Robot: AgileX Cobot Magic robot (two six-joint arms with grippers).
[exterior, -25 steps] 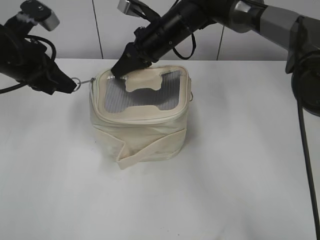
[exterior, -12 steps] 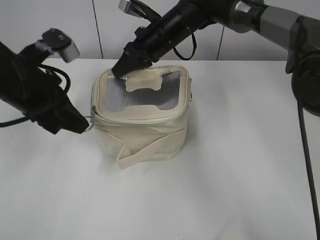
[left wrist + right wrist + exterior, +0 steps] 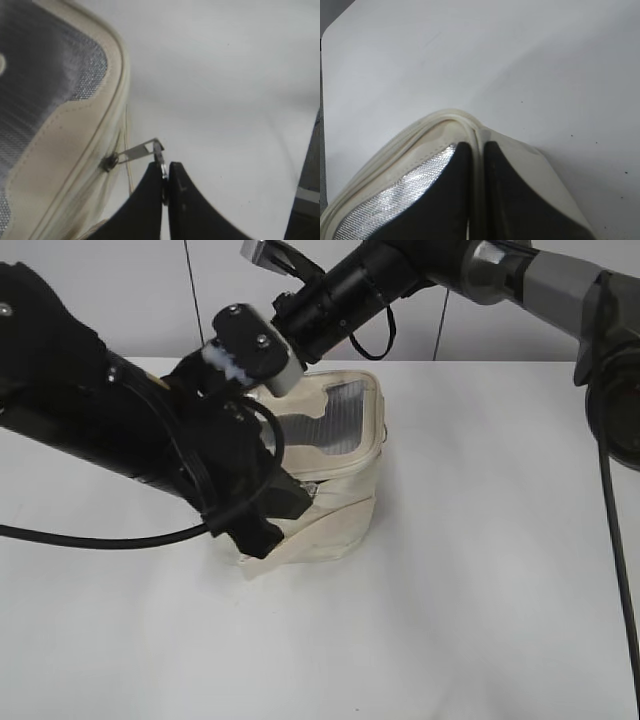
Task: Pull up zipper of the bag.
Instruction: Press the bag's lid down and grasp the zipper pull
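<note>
White surface [image 3: 480, 570] carries one bag [image 3: 335, 490] at the frame's centre, mesh top facing up. Two arms are over it. My left tool [image 3: 165, 176] is clamped on the ring of one silver slider [image 3: 109, 162] on the zipper [image 3: 119, 100]; the pull tab stretches sideways from the bag's edge toward the lower middle of the left wrist view. My right tool [image 3: 477, 150] is pinched shut on the bag's rim [image 3: 451, 116], upper centre. I cannot see inside the bag.

Cream boxy bag [image 3: 340, 490] upright, grey mesh top, silver zipper [image 3: 131, 152] pull extended sideways
</note>
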